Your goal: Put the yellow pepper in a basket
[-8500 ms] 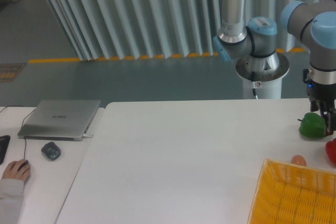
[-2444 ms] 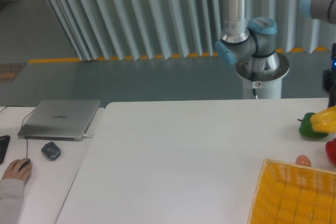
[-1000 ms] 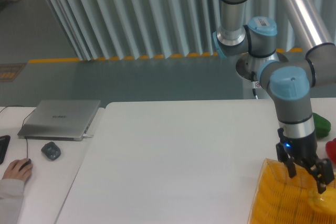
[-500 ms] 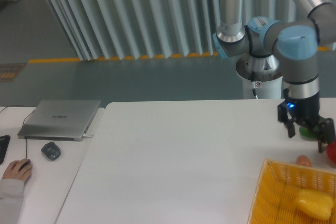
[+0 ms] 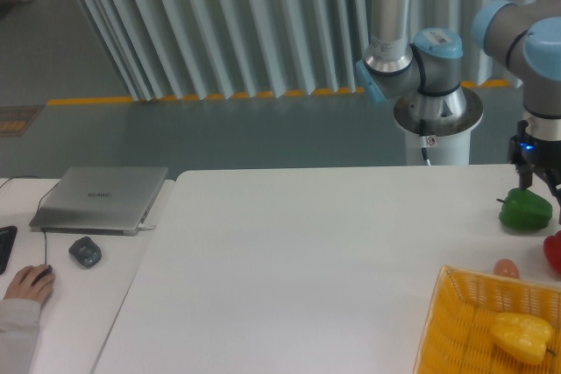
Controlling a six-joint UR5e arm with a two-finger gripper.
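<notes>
While you watch the right edge of the table, note that the yellow pepper (image 5: 521,337) now lies inside the basket (image 5: 456,304), resting on the mesh floor toward the basket's right side, lying free with nothing on it. Half a second ago it sat in the same spot, so it has settled and not rolled.

Your gripper (image 5: 542,183) has pulled away from the basket: a second ago it hung low over the basket's near rim, half a second ago it was above the rim and to the left of the green pepper (image 5: 525,210), and now it is higher and further right, just above the green pepper and partly cut off by the frame edge. You can see one dark finger hanging down at the left and the fingers look spread with nothing between them, though the right one runs out of view.

Beyond the basket's far rim the small orange-pink round object (image 5: 506,268) sits just outside the mesh, and the red pepper (image 5: 553,252) shows only as a sliver right of it.

Far left of the basket, the laptop (image 5: 102,199), the mouse (image 5: 85,251) and the person's hand (image 5: 26,284) are where they were.
</notes>
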